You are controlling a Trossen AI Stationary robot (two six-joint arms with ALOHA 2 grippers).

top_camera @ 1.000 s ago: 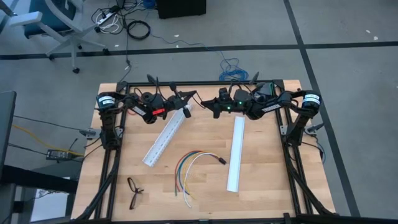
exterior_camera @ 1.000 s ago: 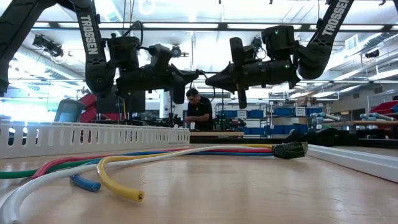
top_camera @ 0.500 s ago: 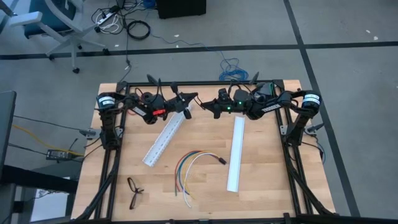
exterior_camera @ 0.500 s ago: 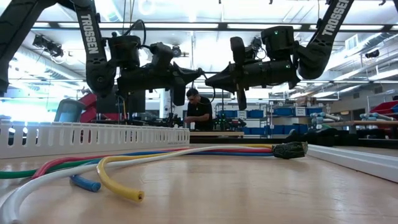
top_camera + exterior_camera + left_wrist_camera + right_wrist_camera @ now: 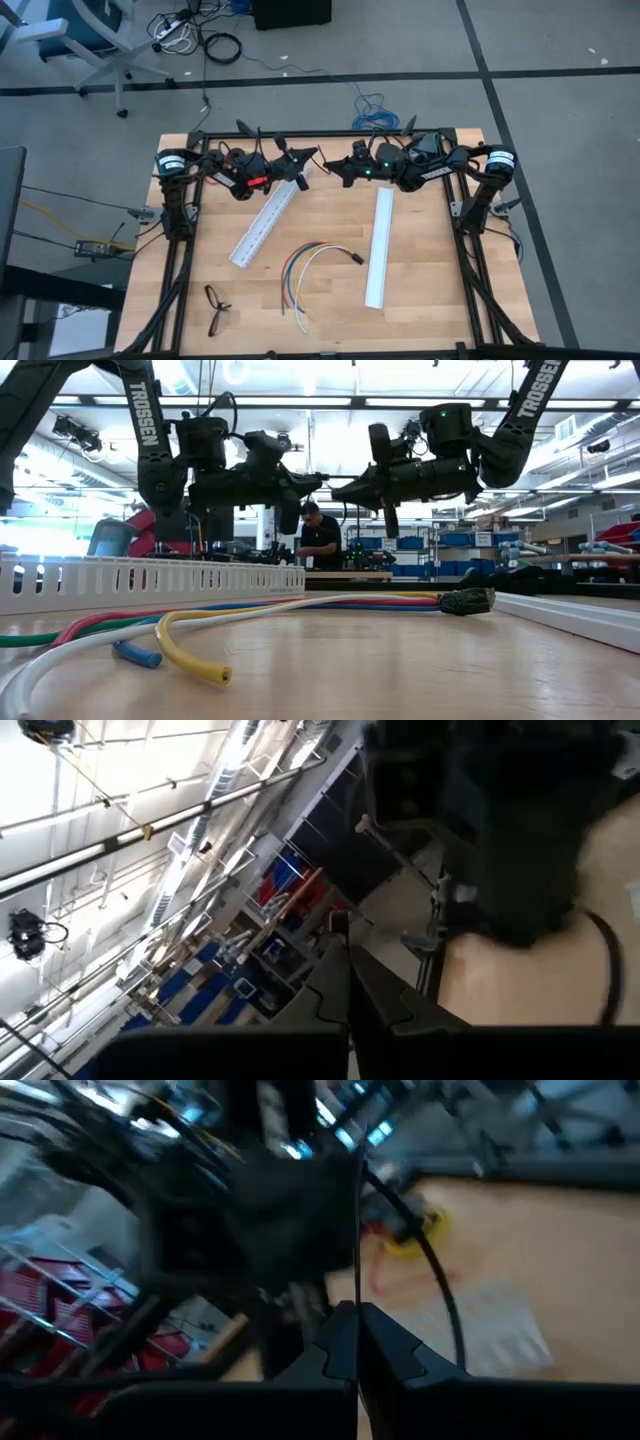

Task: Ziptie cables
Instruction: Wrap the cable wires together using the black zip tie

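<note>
The cables [image 5: 305, 270] lie loose on the table's middle, a curved bundle of coloured wires ending in a small black connector [image 5: 465, 600]. Both grippers hover high over the far edge, pointing at each other with their tips almost meeting. My left gripper [image 5: 312, 154] is shut. My right gripper [image 5: 330, 166] is also shut. In the right wrist view a very thin black strip, the ziptie [image 5: 358, 1230], runs straight out from between its fingers. Whether the left gripper also touches the ziptie I cannot tell. My right gripper pinches the ziptie between its two shut fingers, near one end [image 5: 357, 1295]. The fingers lie level and point toward the table's left. The strip runs on beyond the fingertips toward the left gripper, clear of the table.
Two long white rails lie on the table, a slotted one slanting at the left [image 5: 265, 222] and a smooth one straight at the right [image 5: 379, 245], either side of the cables. A small dark object [image 5: 215, 305] sits near the front left corner. A person [image 5: 320, 540] stands far behind the table.
My left gripper has rolled a little about its own pointing line while staying in place, its tip edging closer to the right gripper. The right gripper and the cables have kept still.
</note>
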